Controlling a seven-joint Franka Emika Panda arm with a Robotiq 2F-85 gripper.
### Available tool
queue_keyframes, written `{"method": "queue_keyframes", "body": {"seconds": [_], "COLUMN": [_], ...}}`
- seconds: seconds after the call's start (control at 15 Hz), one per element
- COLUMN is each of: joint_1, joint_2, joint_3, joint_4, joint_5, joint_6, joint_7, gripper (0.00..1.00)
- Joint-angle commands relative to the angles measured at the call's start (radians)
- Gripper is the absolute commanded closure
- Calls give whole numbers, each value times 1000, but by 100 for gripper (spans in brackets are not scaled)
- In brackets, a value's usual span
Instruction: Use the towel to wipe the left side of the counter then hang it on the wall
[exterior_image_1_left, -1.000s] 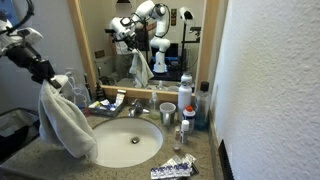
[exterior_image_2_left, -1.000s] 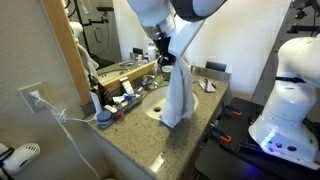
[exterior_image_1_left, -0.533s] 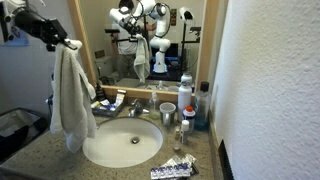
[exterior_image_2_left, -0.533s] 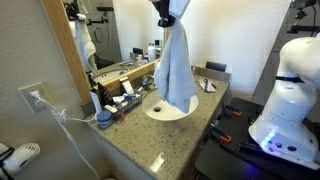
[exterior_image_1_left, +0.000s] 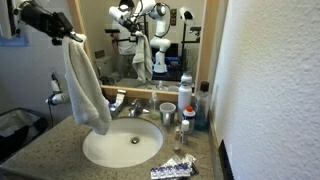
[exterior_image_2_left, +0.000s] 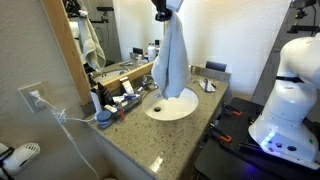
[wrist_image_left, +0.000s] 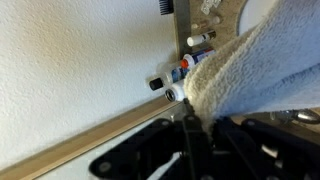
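We find the pincer (exterior_image_1_left: 72, 38) raised high above the table (exterior_image_1_left: 40, 150) and pressed together on the upper end of the towel (exterior_image_1_left: 88, 92). In both exterior views the towel hangs from this grip as one long, loose drape. Its lower edge comes down near the rim of the sink (exterior_image_1_left: 125, 148); we cannot tell whether it touches. In an exterior view the towel (exterior_image_2_left: 174, 62) hangs over the sink (exterior_image_2_left: 172, 110), with the pincer (exterior_image_2_left: 166, 12) at the top edge of the frame. The towel hangs in front of the wood-framed mirror (exterior_image_1_left: 190, 60) and beside the faucet (exterior_image_1_left: 133, 105). It is well apart from the rough white wall (exterior_image_1_left: 270, 80) at the far side of the sink. On the table between the sink and that wall stand a red-topped bottle (exterior_image_1_left: 185, 95) and a cup (exterior_image_1_left: 167, 112), and a flat packet (exterior_image_1_left: 172, 168) lies near the front edge. In the wrist view the terry pile of the towel (wrist_image_left: 262, 70) fills the right side of the frame. It runs down into the dark pincer (wrist_image_left: 190, 128), whose jaws we see closed on the cloth.
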Motion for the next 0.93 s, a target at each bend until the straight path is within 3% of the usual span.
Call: {"method": "queue_keyframes", "body": {"seconds": [0.0, 0.6, 0.87], "joint_1": [-34, -84, -123], "joint_2": [-21, -98, -115], "joint_3": [-5, -31, -94], "joint_4": [10, 75, 132], "joint_5": [-70, -318, -458], "joint_6": [-37, -271, -254], "joint_7": [86, 212, 180], "gripper": [97, 97, 97]}}
